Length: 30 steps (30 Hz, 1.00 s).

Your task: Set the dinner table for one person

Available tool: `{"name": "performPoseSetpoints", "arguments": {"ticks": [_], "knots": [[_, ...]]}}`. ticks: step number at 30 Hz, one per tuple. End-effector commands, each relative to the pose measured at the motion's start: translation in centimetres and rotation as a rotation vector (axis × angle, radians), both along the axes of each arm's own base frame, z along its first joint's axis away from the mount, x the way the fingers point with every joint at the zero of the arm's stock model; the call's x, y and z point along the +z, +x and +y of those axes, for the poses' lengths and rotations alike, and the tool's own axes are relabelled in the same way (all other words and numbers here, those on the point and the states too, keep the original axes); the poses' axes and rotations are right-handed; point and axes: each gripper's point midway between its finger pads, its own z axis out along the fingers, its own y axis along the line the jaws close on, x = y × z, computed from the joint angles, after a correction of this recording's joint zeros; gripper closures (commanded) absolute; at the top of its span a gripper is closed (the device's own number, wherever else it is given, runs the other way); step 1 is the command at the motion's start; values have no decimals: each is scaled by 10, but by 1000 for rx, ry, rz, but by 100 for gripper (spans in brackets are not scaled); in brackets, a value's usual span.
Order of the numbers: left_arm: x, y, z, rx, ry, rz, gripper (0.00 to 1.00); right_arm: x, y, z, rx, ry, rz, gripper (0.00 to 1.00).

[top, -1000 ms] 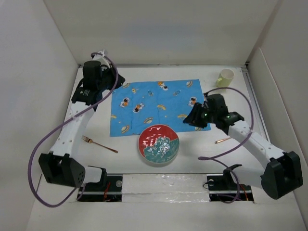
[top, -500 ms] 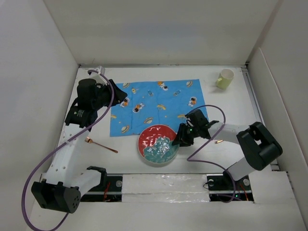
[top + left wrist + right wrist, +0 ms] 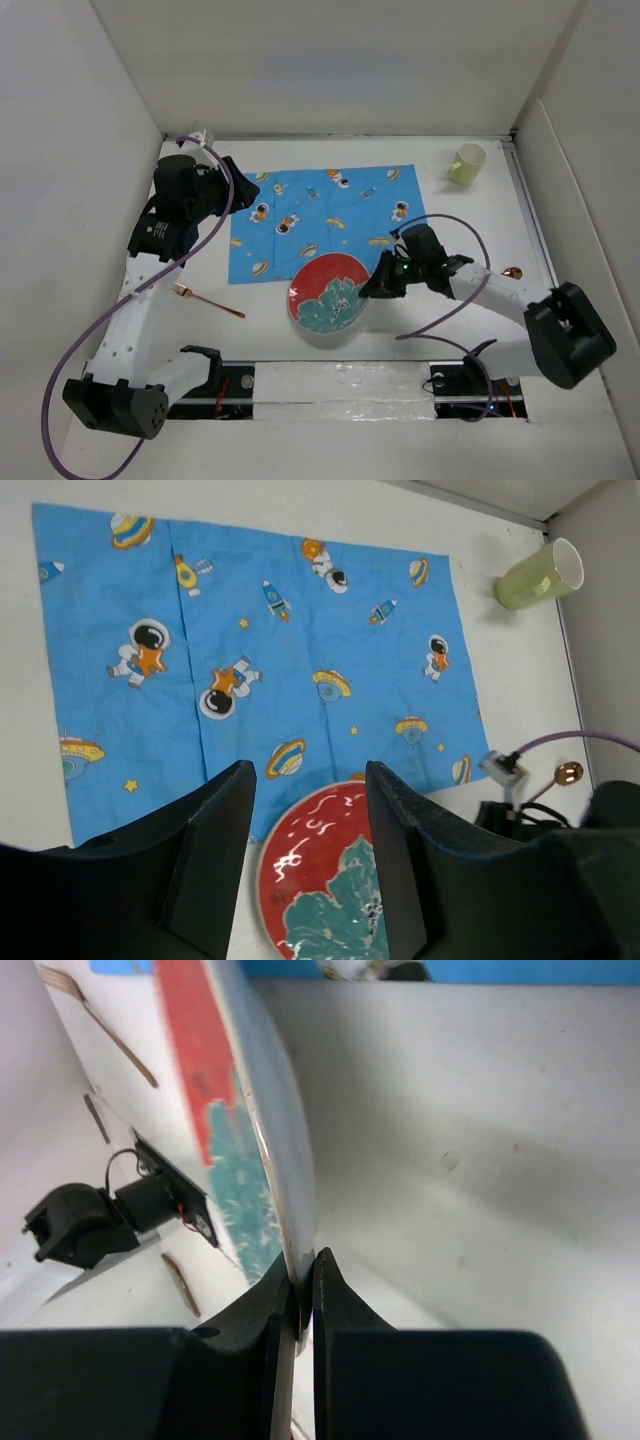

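A red and teal plate (image 3: 328, 295) is held tilted over the white dinner table (image 3: 480, 230), overlapping the near edge of the blue space-print placemat (image 3: 320, 215). My right gripper (image 3: 372, 288) is shut on the plate's right rim; the right wrist view shows the plate (image 3: 270, 1130) edge-on, pinched between the fingertips of the gripper (image 3: 303, 1270). My left gripper (image 3: 238, 178) hovers open and empty over the placemat's far left corner. In its wrist view the left gripper (image 3: 310, 780) frames the plate (image 3: 320, 880) far below.
A gold fork (image 3: 205, 300) lies left of the plate, near the left arm. A gold spoon (image 3: 513, 272) lies to the right, behind the right arm. A pale green cup (image 3: 467, 162) stands at the far right corner. White walls close in the table.
My right gripper swung left to the plate and shut on its right rim. The left gripper opened and its arm drew back slightly to the left.
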Motion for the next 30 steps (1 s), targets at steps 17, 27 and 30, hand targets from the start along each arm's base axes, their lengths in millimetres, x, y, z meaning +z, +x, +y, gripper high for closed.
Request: {"name": "performPoseSetpoints", "arguments": {"ticks": [17,27,30], "knots": [[22,10,-8,-66,19,-105,50,157,247,26,-303,267,-276,100],[3,6,-7,-69,25,-70,50,78,243,26,-366,182,-90,100],[1,6,-8,-69,26,-67,50,49,230,22,-371,109,-40,80]]}}
